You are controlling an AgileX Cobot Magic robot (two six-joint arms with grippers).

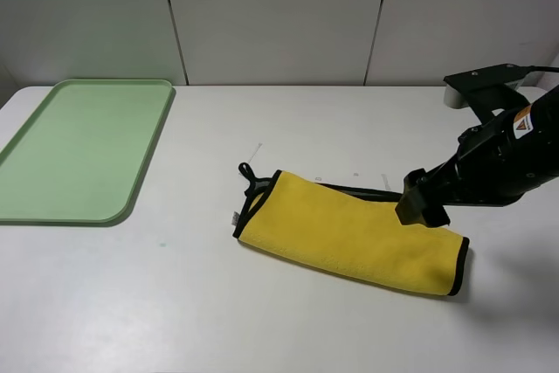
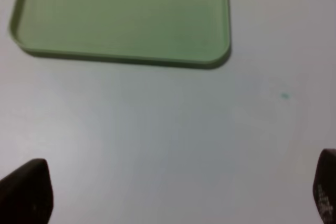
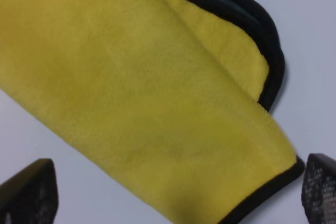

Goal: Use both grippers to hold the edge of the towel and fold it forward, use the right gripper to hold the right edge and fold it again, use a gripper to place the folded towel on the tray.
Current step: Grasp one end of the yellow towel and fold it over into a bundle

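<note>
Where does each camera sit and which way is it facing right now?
Exterior high: mounted above, looking down on the table, tray, folded towel and right gripper, the only one in frame.
Left wrist: sits behind the open left gripper, whose fingertips show, facing down at bare table and the tray.
Right wrist: sits behind the open right gripper, fingertips showing, facing down close over the towel.
Shared: exterior and left wrist, the tray; exterior and right wrist, the towel.

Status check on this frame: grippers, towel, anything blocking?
Left gripper open over table beside tray. Right gripper open above right end of towel. Folded once, flat on table; tray empty. Nothing between them.
</note>
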